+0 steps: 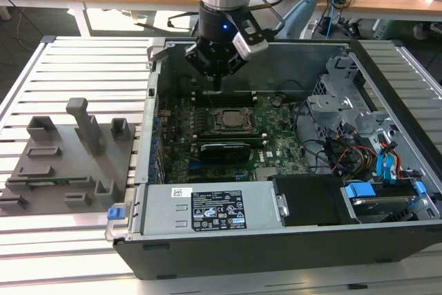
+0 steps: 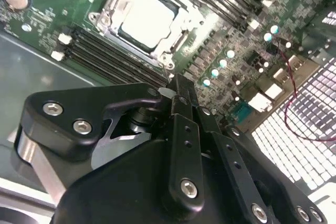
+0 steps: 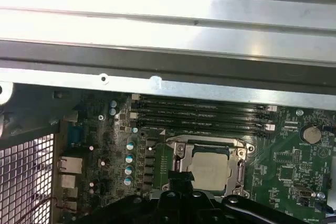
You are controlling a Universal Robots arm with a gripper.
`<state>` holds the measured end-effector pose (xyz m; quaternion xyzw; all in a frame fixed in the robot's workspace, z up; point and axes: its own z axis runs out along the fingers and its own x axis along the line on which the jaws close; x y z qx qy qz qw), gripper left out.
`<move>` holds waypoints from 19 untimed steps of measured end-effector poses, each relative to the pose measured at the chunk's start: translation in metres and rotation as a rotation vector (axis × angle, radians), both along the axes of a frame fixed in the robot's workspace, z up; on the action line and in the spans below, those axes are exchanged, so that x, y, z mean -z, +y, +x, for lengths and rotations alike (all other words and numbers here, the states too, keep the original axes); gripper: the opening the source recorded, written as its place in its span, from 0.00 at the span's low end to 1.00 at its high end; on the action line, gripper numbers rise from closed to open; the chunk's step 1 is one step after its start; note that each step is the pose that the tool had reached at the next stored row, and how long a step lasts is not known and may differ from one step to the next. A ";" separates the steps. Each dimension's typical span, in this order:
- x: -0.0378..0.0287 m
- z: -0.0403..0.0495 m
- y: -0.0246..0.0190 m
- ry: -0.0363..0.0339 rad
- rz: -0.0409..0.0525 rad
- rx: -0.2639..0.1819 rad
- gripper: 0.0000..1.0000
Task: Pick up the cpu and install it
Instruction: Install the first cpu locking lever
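Small flat square silvery cpu seated in the metal-framed socket on the green motherboard, inside the open black computer case. Black hand poised above the socket, apart from the cpu, fingers together, holding nothing.

- An open black desktop computer case lies on its side on a slatted pale metal tabletop.
- A green motherboard fills the case floor; long black memory slots run beside its socket.
- A grey power supply box with a white label sits along the case's near wall.
- Grey plastic fixture blocks stand on the tabletop towards the exterior view's left, apart from the case.
- Blue-tabbed drive bays and coloured cables occupy the case's end at the exterior view's right.
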<state>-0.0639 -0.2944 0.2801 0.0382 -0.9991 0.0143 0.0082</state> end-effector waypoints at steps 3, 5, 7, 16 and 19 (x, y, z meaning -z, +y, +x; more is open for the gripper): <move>0.0007 -0.0101 0.0019 0.0002 -0.0002 0.000 0.11; 0.0014 -0.0175 0.0033 0.0000 -0.0001 0.000 0.11; 0.0018 -0.0228 0.0049 0.0001 -0.0001 0.000 0.11; 0.0139 -0.0310 0.0205 0.0001 -0.0007 0.000 0.11; 0.0178 -0.0275 0.0209 0.0002 -0.0013 0.000 0.11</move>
